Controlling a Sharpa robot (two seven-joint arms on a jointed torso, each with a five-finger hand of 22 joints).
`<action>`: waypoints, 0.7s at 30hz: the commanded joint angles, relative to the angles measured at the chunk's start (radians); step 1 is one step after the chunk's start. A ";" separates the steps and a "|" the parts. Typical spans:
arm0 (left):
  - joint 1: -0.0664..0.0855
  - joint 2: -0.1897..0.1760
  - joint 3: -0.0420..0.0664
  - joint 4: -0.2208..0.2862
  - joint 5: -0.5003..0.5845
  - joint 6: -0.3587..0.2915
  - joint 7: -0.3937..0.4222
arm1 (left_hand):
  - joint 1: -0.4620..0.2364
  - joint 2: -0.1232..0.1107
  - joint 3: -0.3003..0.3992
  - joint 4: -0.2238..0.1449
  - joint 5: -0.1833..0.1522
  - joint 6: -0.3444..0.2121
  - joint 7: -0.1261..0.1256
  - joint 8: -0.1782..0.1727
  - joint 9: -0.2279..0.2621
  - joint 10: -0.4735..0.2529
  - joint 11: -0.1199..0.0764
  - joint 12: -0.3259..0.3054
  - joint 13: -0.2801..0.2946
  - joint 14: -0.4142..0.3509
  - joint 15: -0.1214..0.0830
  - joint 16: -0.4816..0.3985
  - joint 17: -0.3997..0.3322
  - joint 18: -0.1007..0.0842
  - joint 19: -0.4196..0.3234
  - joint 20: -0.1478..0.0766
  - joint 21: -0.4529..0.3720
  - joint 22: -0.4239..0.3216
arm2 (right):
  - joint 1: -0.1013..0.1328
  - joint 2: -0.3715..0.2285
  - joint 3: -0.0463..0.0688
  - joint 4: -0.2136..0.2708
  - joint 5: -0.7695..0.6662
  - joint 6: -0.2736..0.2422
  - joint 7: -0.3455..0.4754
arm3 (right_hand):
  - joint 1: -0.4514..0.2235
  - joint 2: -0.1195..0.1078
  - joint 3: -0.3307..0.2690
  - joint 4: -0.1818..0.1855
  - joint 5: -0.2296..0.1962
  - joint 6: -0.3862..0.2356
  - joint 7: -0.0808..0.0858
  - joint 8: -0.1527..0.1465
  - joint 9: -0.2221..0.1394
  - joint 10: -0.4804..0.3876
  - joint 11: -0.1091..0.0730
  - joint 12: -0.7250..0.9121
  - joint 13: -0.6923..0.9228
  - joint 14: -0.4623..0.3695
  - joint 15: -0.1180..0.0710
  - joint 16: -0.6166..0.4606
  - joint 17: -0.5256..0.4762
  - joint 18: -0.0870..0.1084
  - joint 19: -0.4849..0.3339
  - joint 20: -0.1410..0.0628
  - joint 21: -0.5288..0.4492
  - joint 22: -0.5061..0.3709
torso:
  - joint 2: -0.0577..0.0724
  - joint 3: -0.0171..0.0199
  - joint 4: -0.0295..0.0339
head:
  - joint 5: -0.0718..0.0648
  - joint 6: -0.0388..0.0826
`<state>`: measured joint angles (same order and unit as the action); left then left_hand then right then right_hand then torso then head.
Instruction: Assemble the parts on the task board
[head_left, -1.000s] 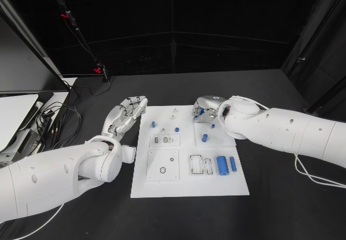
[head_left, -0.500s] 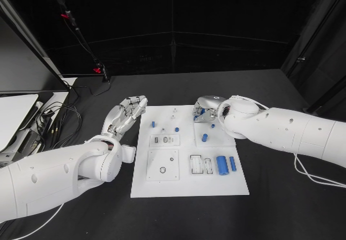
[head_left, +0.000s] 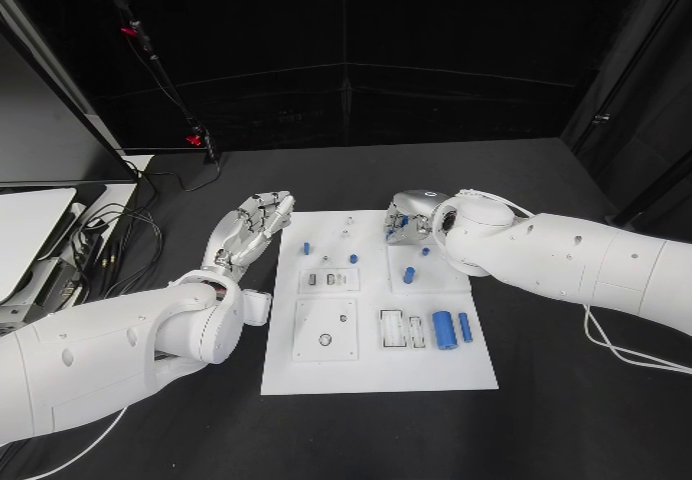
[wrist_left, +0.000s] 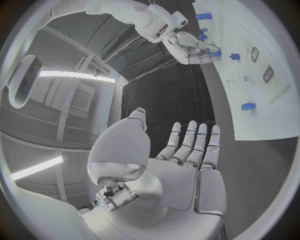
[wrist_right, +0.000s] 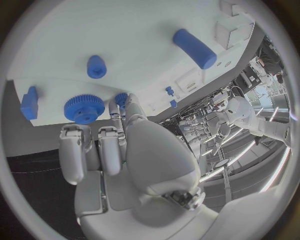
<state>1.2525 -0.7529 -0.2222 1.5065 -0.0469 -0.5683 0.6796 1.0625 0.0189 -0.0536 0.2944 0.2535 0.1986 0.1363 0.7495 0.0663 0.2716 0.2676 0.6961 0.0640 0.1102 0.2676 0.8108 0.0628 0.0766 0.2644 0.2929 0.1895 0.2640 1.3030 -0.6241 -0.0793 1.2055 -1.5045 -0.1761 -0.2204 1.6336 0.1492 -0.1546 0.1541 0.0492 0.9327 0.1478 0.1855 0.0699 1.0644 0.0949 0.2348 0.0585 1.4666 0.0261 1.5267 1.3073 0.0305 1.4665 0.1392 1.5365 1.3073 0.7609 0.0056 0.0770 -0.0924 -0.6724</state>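
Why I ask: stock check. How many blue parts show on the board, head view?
6 blue parts: one far left, one central, two by the right robot hand, two near right. That hand may hide more.

We see a black table (head_left: 534, 180) carrying the white task board (head_left: 378, 375) at its middle. At nine o'clock from the board, dark cables (head_left: 108, 235) lie beside a pale flat panel (head_left: 29, 225).

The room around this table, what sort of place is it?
Probably a robotics lab or test booth: black curtains wall it in, cables trail over the black table, and a white task board holds small blue parts.
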 joint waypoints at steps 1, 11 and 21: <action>0.001 0.001 0.001 0.001 -0.007 0.011 0.268 | 0.000 0.010 -0.001 -0.002 0.004 0.005 0.163 -0.004 -0.001 -0.001 0.001 -0.005 0.000 0.004 0.000 0.000 0.001 0.011 0.001 -0.003 0.005 -0.001 | 0.000 0.003 -0.001 0.001 -0.018 0.034 -0.027 | 0.015 -0.003 0.009 0.001 0.000 0.024 -0.001 0.001 0.002 0.026 -0.007 -0.010 0.001 0.059 -0.010 -0.005 0.004 -0.005 0.040 -0.010 -0.006 0.160 | 0.000 0.0005 0.0013 | 0.002 -0.002; 0.001 -0.001 0.001 0.002 -0.007 0.012 0.265 | 0.002 0.012 -0.002 -0.002 0.008 0.006 0.163 -0.004 -0.001 0.000 0.001 -0.005 0.000 0.004 0.001 0.000 0.001 0.011 0.000 -0.003 0.005 -0.002 | -0.001 0.008 -0.001 0.005 -0.044 0.039 -0.042 | 0.042 -0.020 0.019 0.010 -0.001 0.068 -0.002 -0.010 -0.001 0.081 -0.013 -0.059 0.001 0.061 -0.016 -0.006 0.007 -0.008 0.048 -0.019 -0.002 0.172 | -0.001 -0.0006 -0.0003 | 0.003 -0.003; 0.001 -0.001 0.001 0.002 -0.007 0.012 0.263 | 0.005 0.014 -0.004 -0.002 0.015 0.007 0.163 -0.005 -0.001 0.001 0.001 -0.004 0.000 0.004 0.001 0.000 0.001 0.011 0.000 -0.002 0.006 -0.002 | -0.001 0.006 -0.001 0.011 -0.050 -0.053 0.009 | 0.061 -0.022 0.031 0.012 0.000 0.082 -0.001 -0.019 -0.002 0.099 -0.012 -0.084 0.001 0.062 -0.015 -0.004 0.012 -0.012 0.057 -0.019 0.003 0.186 | -0.001 -0.0007 0.0010 | 0.002 -0.005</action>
<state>1.2522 -0.7539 -0.2223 1.5068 -0.0470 -0.5655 0.6796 1.0665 0.0229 -0.0536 0.2943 0.2649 0.1986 0.1363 0.7495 0.0662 0.2716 0.2675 0.6961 0.0640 0.1102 0.2676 0.8108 0.0628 0.0767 0.2644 0.2928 0.1895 0.2640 1.3020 -0.6173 -0.0799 1.2131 -1.5411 -0.1800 -0.2408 1.6862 0.1284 -0.1283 0.1668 0.0459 1.0067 0.1469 0.1692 0.0684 1.1580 0.0839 0.1563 0.0588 1.4651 0.0174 1.5267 1.3081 0.0307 1.4668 0.1250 1.5365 1.3073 0.7597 0.0050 0.0768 -0.0896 -0.6768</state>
